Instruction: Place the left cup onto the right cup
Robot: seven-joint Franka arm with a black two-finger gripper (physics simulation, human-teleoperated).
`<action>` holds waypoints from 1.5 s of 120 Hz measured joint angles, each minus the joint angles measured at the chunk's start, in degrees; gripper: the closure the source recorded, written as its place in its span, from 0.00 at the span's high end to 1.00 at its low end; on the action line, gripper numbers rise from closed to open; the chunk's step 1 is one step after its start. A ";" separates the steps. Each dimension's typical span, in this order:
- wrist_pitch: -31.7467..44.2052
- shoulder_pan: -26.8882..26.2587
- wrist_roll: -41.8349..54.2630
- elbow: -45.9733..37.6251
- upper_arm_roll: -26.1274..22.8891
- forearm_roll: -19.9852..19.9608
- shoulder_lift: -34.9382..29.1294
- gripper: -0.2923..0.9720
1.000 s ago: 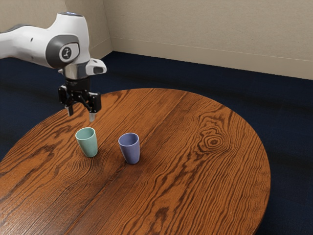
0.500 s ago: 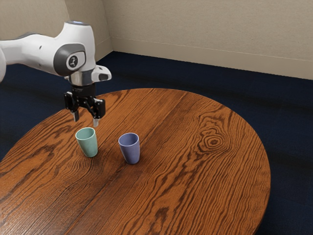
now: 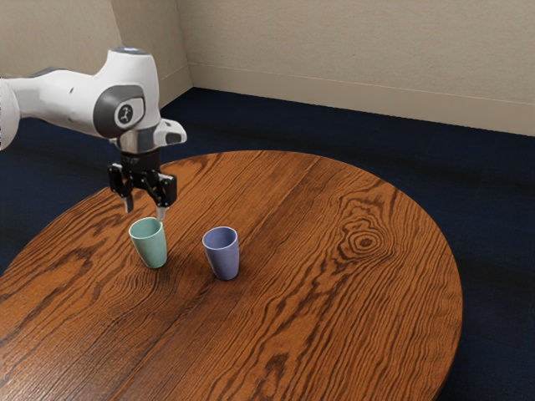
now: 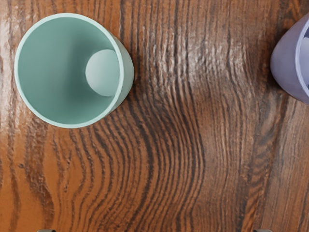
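A green cup (image 3: 149,241) stands upright on the round wooden table (image 3: 334,276), toward the exterior view's left. To its right, a short gap away, stands an upright purple cup (image 3: 221,251). My black gripper (image 3: 143,208) hangs open just above and slightly behind the green cup's rim, with nothing between its fingers. In the wrist view the green cup (image 4: 72,67) is seen from above, mouth open, and the purple cup (image 4: 294,60) sits at the picture's edge.
The table's curved edge runs close behind the gripper. Dark blue carpet (image 3: 401,142) and a beige wall surround the table. Bare wood stretches to the exterior view's right of the cups.
My gripper has come down and shifted slightly toward the green cup over the last second. Both cups stayed still.
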 joint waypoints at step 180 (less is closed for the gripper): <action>7.84 3.77 8.76 4.68 0.17 -4.54 12.49 0.60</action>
